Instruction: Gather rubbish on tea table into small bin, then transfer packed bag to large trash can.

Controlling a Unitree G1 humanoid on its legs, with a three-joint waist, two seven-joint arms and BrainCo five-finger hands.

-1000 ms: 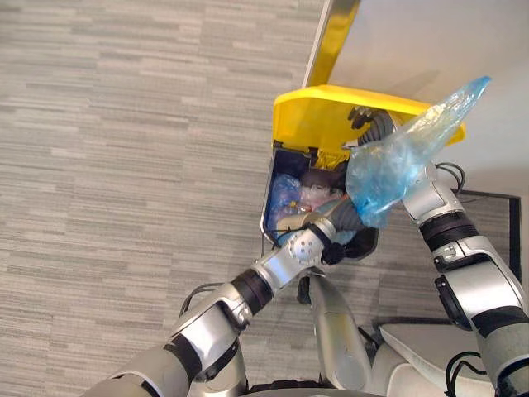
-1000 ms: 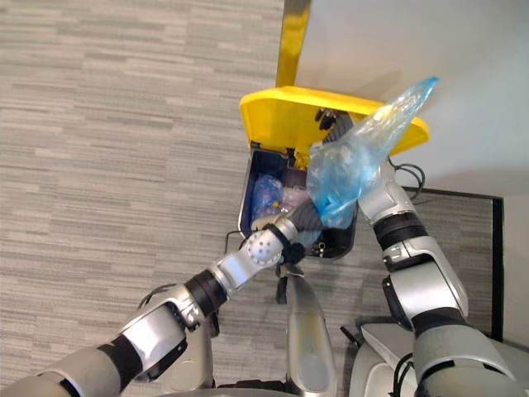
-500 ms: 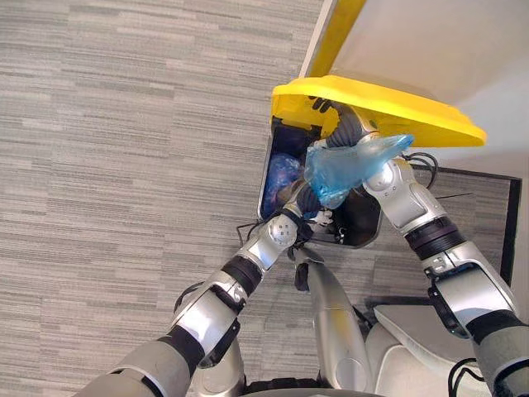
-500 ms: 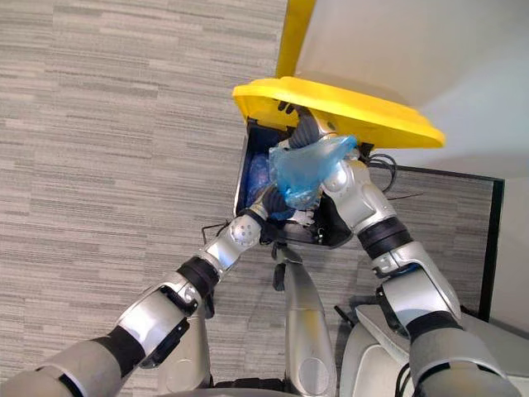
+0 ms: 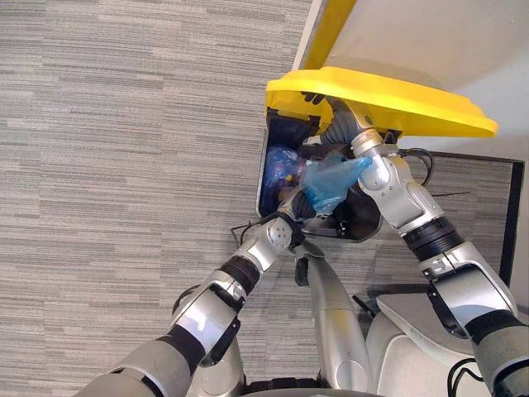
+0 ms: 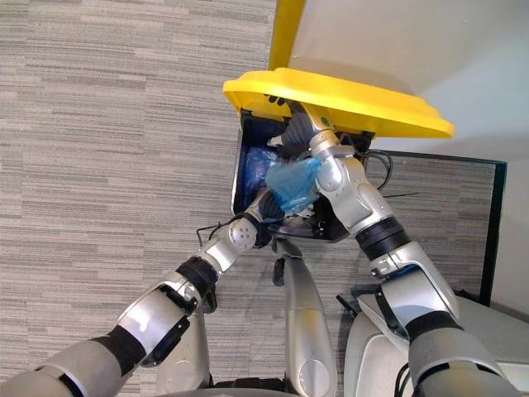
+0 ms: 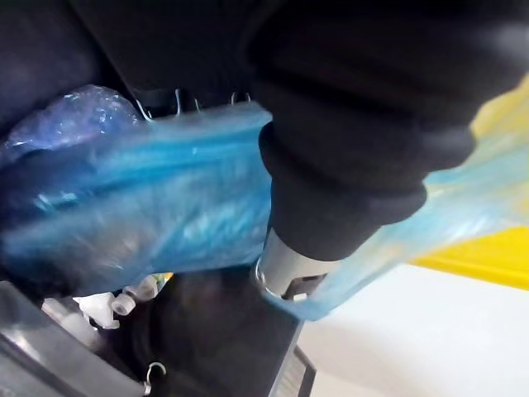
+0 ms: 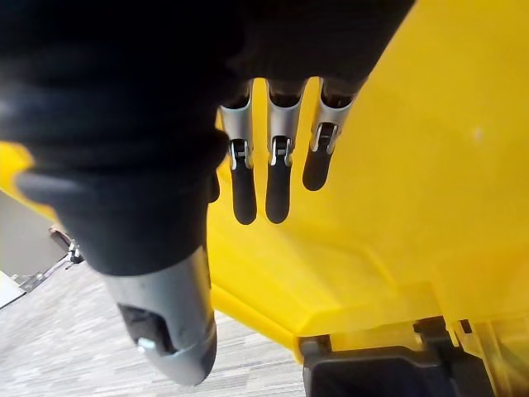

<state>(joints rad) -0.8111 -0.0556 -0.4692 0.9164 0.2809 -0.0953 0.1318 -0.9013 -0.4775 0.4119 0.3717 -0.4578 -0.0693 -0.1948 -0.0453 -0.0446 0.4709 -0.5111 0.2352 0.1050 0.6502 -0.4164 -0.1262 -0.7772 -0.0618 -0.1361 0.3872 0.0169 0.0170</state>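
A bright yellow lid (image 5: 388,95) caps the black large trash can (image 5: 364,225), where a translucent pale-blue bag (image 5: 326,182) glistens against the dark interior. Against the lid's yellow underside, the right hand (image 8: 273,178) shows silver with dark tips beneath a black ribbed cover. The floor (image 5: 124,165) is grey carpet streaked in fine light and dark bands; at 1 o'clock the wall (image 5: 430,33) is off-white, edged by a yellow strip (image 5: 331,29).

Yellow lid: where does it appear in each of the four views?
Left eye view: lid, upper right, raised.
Right eye view: upper centre-right.
Left wrist view: yellow strip past the blue bag.
Right wrist view: yellow surface behind the right hand, fingers straight.
Shared landmark: the blue bag, beneath the lid.
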